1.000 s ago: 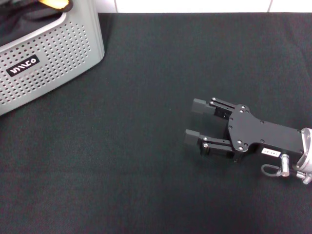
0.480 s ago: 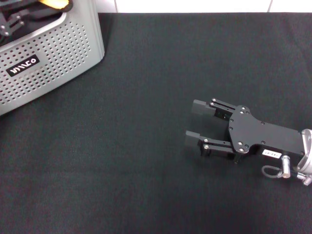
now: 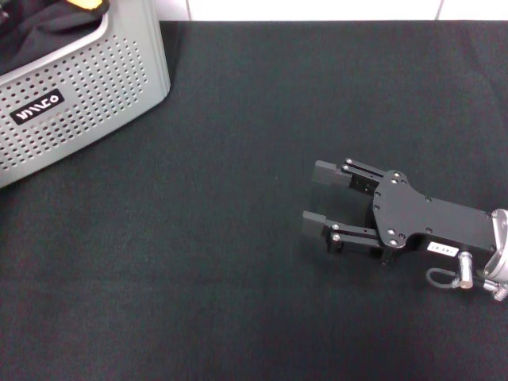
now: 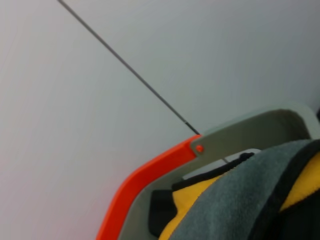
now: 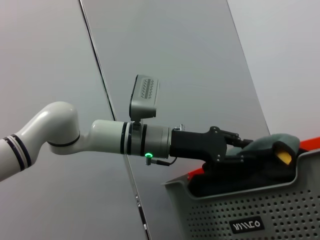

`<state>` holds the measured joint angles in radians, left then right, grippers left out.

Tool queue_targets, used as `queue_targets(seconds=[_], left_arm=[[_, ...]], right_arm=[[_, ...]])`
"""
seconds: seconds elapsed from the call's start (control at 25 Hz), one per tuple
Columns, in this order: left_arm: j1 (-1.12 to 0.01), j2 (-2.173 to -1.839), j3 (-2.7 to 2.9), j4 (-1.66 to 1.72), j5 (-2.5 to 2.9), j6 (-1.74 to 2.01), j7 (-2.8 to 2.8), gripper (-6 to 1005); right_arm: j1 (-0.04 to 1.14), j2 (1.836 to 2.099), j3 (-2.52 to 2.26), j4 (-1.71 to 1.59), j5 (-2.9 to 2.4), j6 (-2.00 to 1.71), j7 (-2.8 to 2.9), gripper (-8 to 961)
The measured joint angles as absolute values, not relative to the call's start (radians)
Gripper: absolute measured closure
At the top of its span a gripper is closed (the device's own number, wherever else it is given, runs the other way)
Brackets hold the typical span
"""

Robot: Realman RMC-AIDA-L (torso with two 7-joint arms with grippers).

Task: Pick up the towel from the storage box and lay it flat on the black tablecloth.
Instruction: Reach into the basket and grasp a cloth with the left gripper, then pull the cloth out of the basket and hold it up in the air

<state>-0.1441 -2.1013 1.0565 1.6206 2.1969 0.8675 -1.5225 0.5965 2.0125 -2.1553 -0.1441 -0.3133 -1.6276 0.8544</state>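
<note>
The black tablecloth (image 3: 238, 262) lay bare before me. My right gripper (image 3: 316, 198) hovered above it, fingers spread. My left gripper (image 5: 240, 150) reached into the storage box (image 3: 87, 87) at the towel (image 5: 272, 150); I couldn't tell its grip. Next, I judged: lift clear.

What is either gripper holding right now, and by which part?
Right gripper holds nothing. Left gripper is at the towel in the storage box; a hold cannot be told.
</note>
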Motion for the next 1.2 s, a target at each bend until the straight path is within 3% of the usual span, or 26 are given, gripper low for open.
queue_targets(seconds=[0.44,0.68,1.2], left_arm=[[-0.151,-2.1,1.072,1.6,2.197,0.843,-1.523,718],[-0.156,-2.1,1.106,1.577,2.195,0.803,-1.539,923],[-0.065,-2.095,1.014,1.83,1.592,1.075,-1.641,971]], right_arm=[[0.597,2.012,-2.155,-0.144,-0.311,-1.627,0.847,159],[0.593,2.013,-2.155,-0.144,-0.312,-1.629,0.847,161],[0.572,2.019,-2.044,-0.218,-0.312,-1.626,0.589,165]])
